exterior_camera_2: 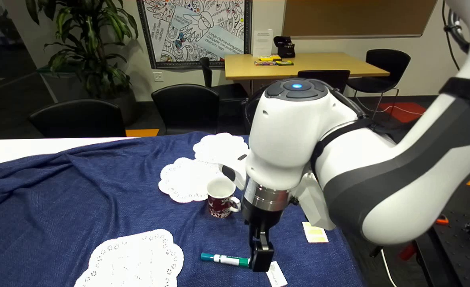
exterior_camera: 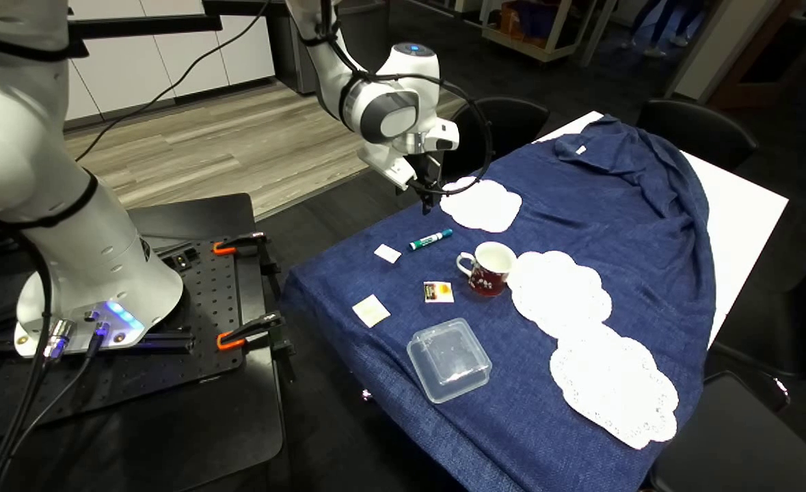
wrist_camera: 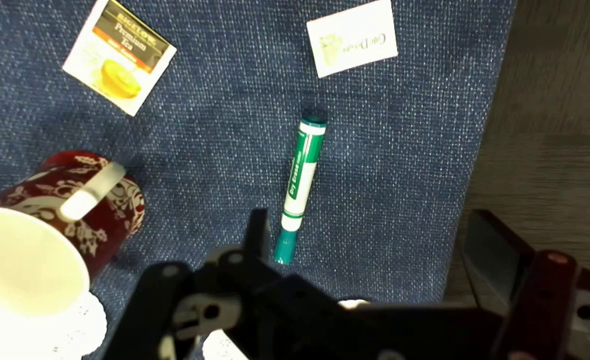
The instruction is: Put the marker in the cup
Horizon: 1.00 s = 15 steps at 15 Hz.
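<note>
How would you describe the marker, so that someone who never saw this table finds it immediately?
Find the white table with the dark blue cloth. On it, near the red patterned cup and a small white packet, lies the marker. Unlike the cup and flat packet, it is a slim green and white stick, labelled "Dry Erase".

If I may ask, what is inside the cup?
Only a pale inside shows in the cup; no object is visible. The marker lies outside, on the blue cloth. The near wall covers the lower inside in both exterior views; the bottom cannot be made out.
</note>
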Tool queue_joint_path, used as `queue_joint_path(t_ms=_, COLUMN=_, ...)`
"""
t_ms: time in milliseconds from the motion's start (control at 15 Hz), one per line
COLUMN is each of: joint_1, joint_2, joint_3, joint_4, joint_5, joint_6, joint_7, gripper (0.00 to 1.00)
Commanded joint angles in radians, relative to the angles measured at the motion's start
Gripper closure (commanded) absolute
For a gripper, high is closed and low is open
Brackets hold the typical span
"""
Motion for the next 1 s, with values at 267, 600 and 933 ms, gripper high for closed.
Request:
queue_joint_path(t_ms=267, joint_1=0.005, joint_2=0.002, joint_3=-0.004, joint_4=0.001, joint_5=0.009, joint_6=-0.002, joint_7=-0.008, gripper=0.0)
queue_joint_path(t_ms=600, joint_1=-0.002, joint_2=0.031, joint_3=-0.001, joint_4=0.015, joint_5=0.049, joint_6=-0.001, joint_7=0.012, gripper=0.0)
queue_joint_path(t_ms=933, joint_1=0.001, joint_2=0.097, joint_3=-0.009, joint_4=0.05, joint_5=0.041, joint_6=0.053, joint_7=0.007, gripper=0.0)
